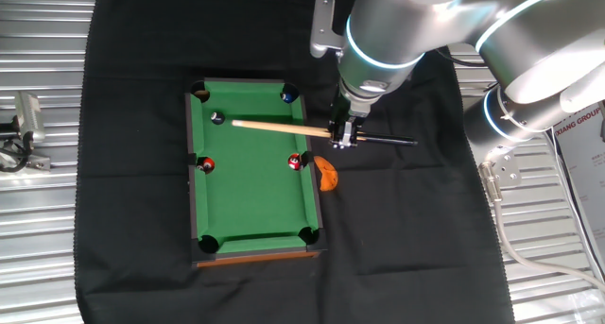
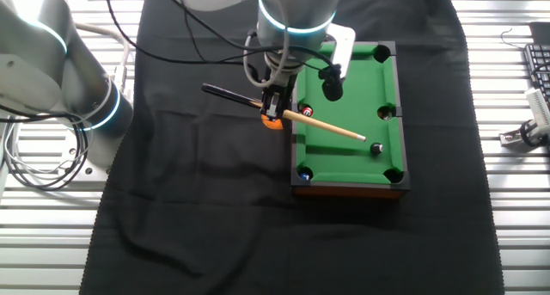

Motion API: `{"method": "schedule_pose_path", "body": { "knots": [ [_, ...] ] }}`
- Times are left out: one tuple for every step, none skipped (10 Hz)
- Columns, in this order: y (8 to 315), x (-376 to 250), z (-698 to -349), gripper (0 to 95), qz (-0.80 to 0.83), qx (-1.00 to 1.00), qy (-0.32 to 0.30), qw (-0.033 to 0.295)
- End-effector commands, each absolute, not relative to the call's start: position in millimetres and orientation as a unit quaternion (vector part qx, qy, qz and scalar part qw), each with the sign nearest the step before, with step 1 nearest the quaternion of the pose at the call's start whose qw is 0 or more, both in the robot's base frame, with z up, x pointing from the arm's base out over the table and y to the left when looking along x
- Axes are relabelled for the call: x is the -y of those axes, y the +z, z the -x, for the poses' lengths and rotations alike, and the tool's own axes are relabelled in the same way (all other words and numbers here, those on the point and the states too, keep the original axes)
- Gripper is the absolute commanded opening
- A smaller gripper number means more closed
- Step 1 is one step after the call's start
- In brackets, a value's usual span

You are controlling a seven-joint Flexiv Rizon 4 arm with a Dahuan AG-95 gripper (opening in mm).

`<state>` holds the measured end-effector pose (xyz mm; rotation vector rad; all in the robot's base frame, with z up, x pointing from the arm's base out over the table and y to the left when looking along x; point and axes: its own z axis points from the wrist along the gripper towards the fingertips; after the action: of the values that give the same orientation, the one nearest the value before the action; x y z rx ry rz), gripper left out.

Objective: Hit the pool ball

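Holding the cue (image 1: 284, 127) just ahead of its dark butt end, the pincer (image 1: 342, 135) sits just right of the small pool table (image 1: 253, 206), fingers closed on the stick in both views. The cue lies nearly level across the upper part of the green felt, its pale tip pointing left toward the pool ball (image 1: 216, 118), which rests in the upper left of the felt near the corner pocket. Tip and ball look close but apart, so the strike seems not yet made. 2 red balls (image 1: 207, 164) sit near the side pockets and a dark blue ball (image 1: 288, 96) by the upper right pocket. An orange object (image 1: 326, 173) lies on the black cloth (image 1: 123, 173) beside the rail. What remains, as I judge it, is the short forward push.
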<state>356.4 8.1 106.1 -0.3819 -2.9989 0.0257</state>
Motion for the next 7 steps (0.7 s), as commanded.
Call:
{"method": "schedule_pose_path", "body": {
  "knots": [
    [106.1, -7.9, -355.7, 0.0, 0.126, 0.990, 0.009, 0.063],
    [106.1, -7.8, -355.7, 0.0, 0.126, 0.990, 0.009, 0.064],
    [106.1, -7.8, -355.7, 0.0, 0.126, 0.990, 0.009, 0.065],
    [106.0, -7.8, -355.7, 0.0, 0.126, 0.990, 0.008, 0.068],
    [105.9, -7.8, -355.7, 0.0, 0.126, 0.990, 0.008, 0.069],
    [105.4, -7.8, -355.7, 0.0, 0.125, 0.990, 0.007, 0.070],
    [105.4, -7.7, -355.7, 0.0, 0.125, 0.990, 0.006, 0.070]
  ]
}}
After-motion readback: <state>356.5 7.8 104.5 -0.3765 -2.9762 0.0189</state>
